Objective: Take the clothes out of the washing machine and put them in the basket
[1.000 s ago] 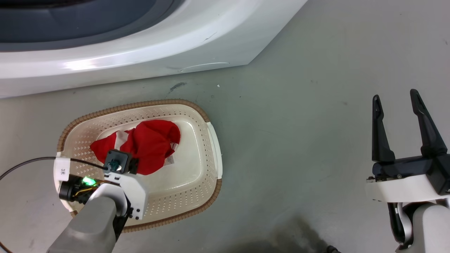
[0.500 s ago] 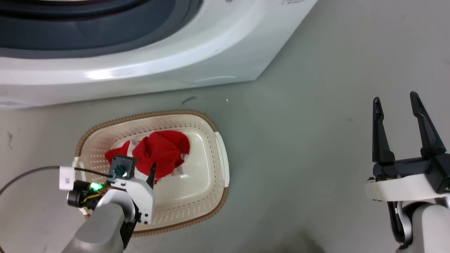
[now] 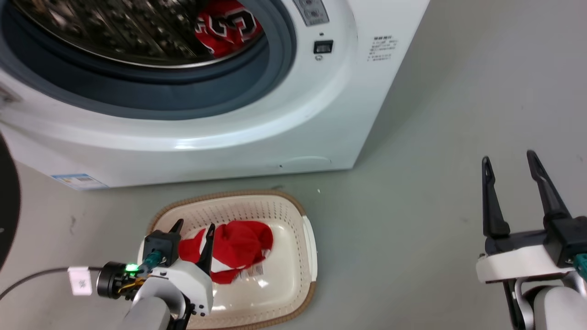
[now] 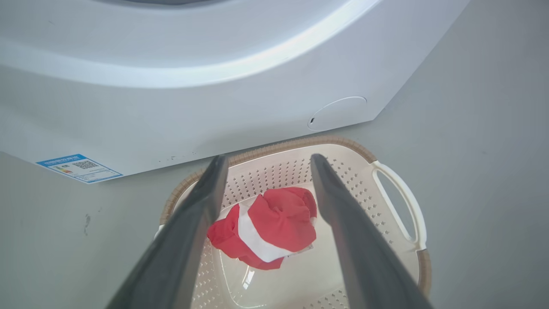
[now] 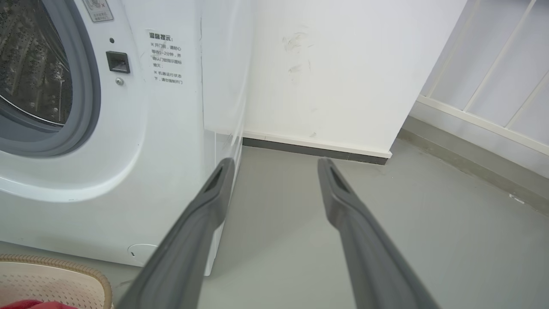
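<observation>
A crumpled red garment with white striped trim (image 3: 234,247) (image 4: 268,227) lies in the cream basket (image 3: 293,275) (image 4: 399,201) on the floor before the washing machine (image 3: 293,119) (image 4: 214,86) (image 5: 171,150). A red jersey with black-and-white numerals (image 3: 224,25) rests inside the steel drum. My left gripper (image 3: 193,226) (image 4: 263,161) hangs open above the basket's near end, nothing between its fingers. My right gripper (image 3: 509,158) (image 5: 272,161) stands open over bare floor to the right.
The grey porthole rim (image 3: 183,96) gapes open. A dark door edge (image 3: 9,206) shows at far left. A white wall (image 5: 334,64) with a baseboard stands beside the machine, railings (image 5: 493,77) further right. Grey floor (image 3: 412,183) spreads right of the basket.
The head view has tilted up, bringing the drum and jersey into sight. My left gripper has lifted off the red garment, which stays in the basket. The right gripper has risen, still open.
</observation>
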